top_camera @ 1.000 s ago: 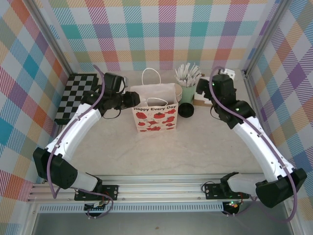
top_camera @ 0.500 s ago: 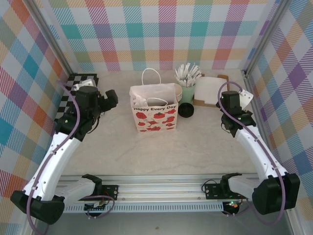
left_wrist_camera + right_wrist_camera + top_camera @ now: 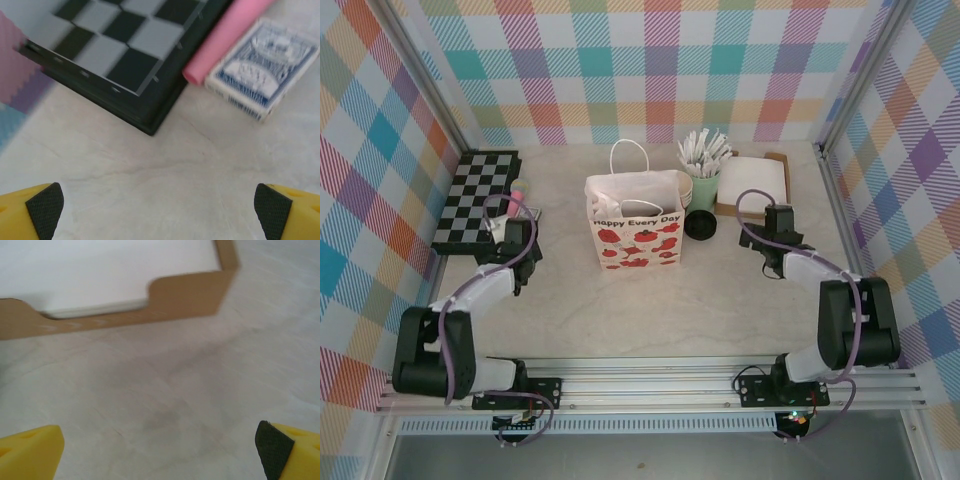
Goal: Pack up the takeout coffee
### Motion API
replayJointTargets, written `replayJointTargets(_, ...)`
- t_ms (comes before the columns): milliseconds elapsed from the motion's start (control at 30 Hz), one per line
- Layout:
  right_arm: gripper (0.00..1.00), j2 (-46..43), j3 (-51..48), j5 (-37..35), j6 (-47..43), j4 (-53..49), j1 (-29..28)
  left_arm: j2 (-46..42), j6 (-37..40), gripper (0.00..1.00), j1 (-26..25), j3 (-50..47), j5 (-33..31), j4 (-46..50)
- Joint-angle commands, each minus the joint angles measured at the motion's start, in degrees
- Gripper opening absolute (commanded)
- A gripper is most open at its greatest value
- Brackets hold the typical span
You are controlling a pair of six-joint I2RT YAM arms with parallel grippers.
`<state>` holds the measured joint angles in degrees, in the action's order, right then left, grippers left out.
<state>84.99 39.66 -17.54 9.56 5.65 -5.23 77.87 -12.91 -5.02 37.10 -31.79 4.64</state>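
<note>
Takeout coffee (image 3: 700, 223) upright on surface (image 3: 640, 300), just beside paper bag (image 3: 636, 235), 3 o'clock side.
Left gripper (image 3: 160, 212): jaws spread wide, empty; chessboard (image 3: 100, 45) corner at 12 o'clock, bare surface between.
Right gripper (image 3: 160, 445): likewise; cardboard tray (image 3: 190, 295) edge at 12 o'clock.
Card box (image 3: 262, 82) blurred.

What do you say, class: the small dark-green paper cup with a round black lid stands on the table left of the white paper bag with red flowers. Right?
Wrong side: the top external view shows the dark-green paper cup on the table right of the white paper bag, not left.
</note>
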Motion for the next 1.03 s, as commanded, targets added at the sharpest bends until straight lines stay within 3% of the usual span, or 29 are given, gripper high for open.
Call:
replayJointTargets(0, 1.0, 2.16, -2.28, 8.41, -8.47, 13.54, 0.13, 4.62, 8.64, 1.0, 1.32, -2.26, 14.64, -19.4)
replayJointTargets(167, 1.0, 1.19, -9.32, 11.07, -11.22, 27.33, 0.71, 9.42, 13.06, 1.0, 1.24, -3.23, 23.82, -31.77)
replayJointTargets(267, 1.0, -0.43, -17.0, 15.69, -11.56, 40.67, 1.88, 10.3, 14.3, 1.0, 1.07, -7.91, 26.04, -40.44)
replayJointTargets(333, 1.0, 3.09, -20.33, 18.31, -12.38, 50.04, 2.2, 11.99, 14.61, 1.0, 1.31, -13.03, 27.37, -50.77)
replayJointTargets(367, 1.0, 1.77, -18.5, 18.2, -12.21, 43.66, 2.32, 12.94, 14.91, 1.0, 1.24, -13.68, 27.39, -54.04)
replayJointTargets(400, 1.0, 2.6, -16.75, 18.74, -10.67, 42.5, 3.27, 11.33, 14.6, 1.0, 1.23, -12.03, 27.56, -47.66)
replayJointTargets(433, 1.0, 2.5, -15.54, 17.55, -8.67, 39.32, 4.76, 12.51, 14.72, 1.0, 1.24, -13.14, 27.26, -52.22)
replayJointTargets(1000, 1.0, 2.46, -15.75, 17.55, -8.51, 40.12, 4.99, 11.78, 14.84, 1.0, 1.32, -12.48, 28.05, -49.73)
